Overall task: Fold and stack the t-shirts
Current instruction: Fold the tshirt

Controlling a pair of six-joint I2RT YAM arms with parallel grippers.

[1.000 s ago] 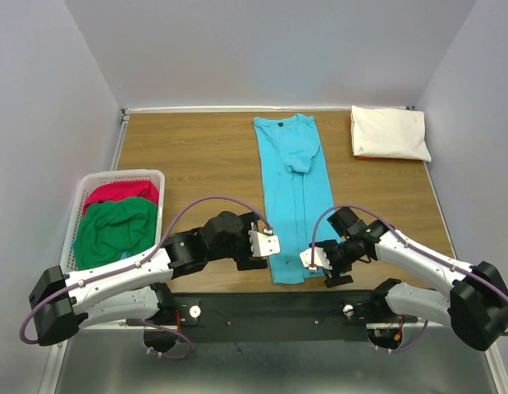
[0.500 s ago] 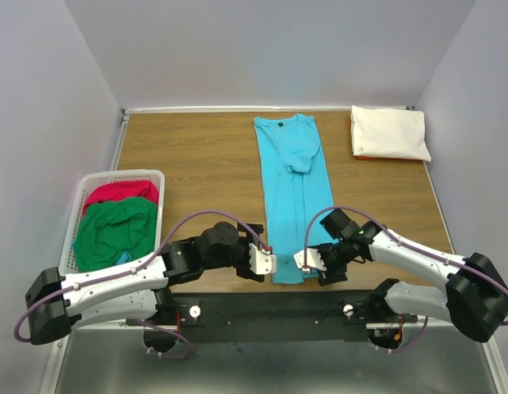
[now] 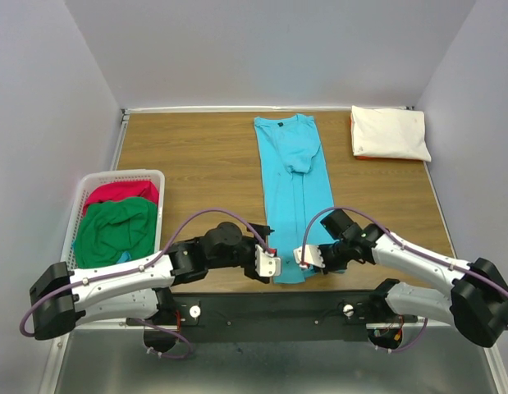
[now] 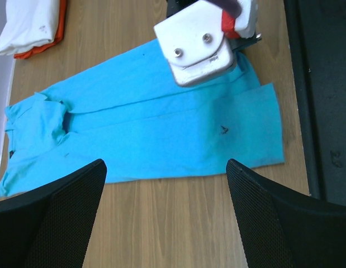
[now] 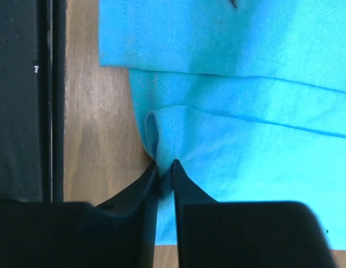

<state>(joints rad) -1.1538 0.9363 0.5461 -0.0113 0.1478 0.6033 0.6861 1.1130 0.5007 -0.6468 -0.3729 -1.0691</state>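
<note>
The turquoise tee lies as a long strip in the middle of the table. The cream tee sits folded on the orange tee in the far right corner. The basket at the left holds the red tee and the green tee. At the near hem, just beside the black rail, the right gripper is almost closed and pinches the right corner. The left gripper stands wide at the left corner, holding nothing. Bare wood lies on both sides.

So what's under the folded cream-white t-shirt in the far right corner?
A thin orange cloth edge peeks out beneath the folded cream-white t-shirt; the rest is covered.
</note>
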